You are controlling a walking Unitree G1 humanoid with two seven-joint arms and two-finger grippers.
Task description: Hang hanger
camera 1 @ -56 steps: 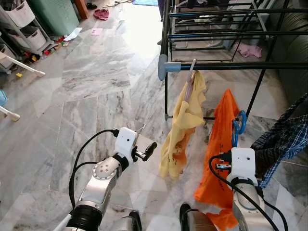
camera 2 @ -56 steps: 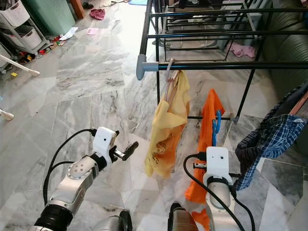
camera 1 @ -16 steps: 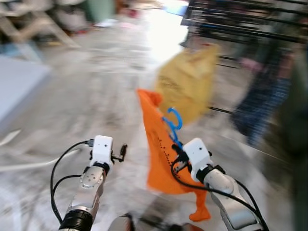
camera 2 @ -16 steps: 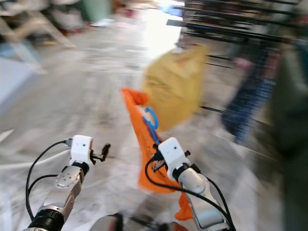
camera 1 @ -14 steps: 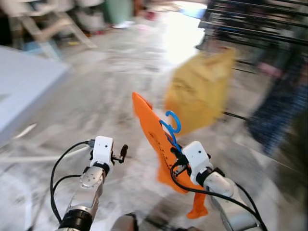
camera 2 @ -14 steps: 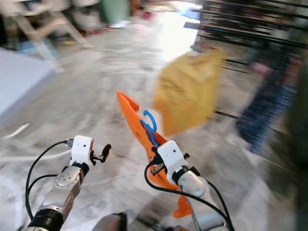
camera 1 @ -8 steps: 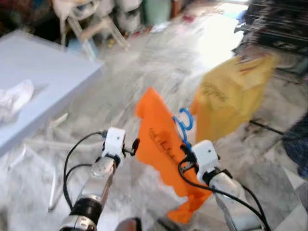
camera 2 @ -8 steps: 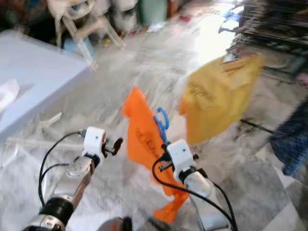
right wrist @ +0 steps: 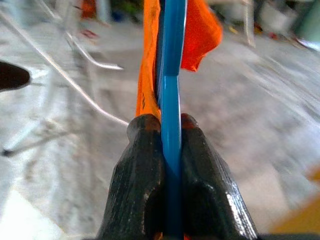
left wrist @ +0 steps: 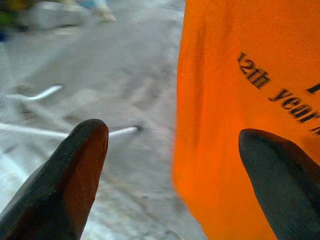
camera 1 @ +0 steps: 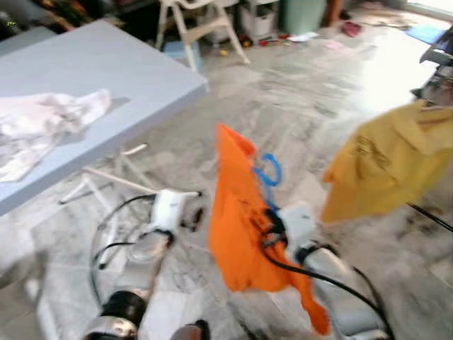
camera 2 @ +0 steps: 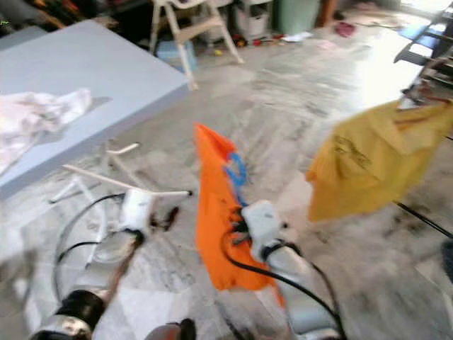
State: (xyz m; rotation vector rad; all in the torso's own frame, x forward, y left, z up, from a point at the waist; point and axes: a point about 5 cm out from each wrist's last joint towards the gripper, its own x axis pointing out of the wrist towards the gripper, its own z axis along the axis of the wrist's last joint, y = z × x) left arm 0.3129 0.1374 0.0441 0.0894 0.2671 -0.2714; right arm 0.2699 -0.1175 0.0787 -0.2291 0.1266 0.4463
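Right pincer (right wrist: 170, 145) clenched on blue hanger (right wrist: 171, 100) | left pincer (left wrist: 170, 145) released, beside orange shirt's (camera 1: 241, 227) edge, likely untouching

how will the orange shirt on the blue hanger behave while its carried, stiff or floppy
Likely floppy: the orange shirt drapes in loose folds below the blue hanger. It probably swings as the robot turns. The hanger looks rigid, pinched in the right gripper, so the grip should hold.

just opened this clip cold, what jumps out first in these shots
The bright orange shirt on a blue hanger stands out first, held up in the middle by the right pincer, which is shut on the hanger. The open left pincer sits beside the shirt. To the right hangs a yellow shirt, and a grey table with a white cloth stands on the left.
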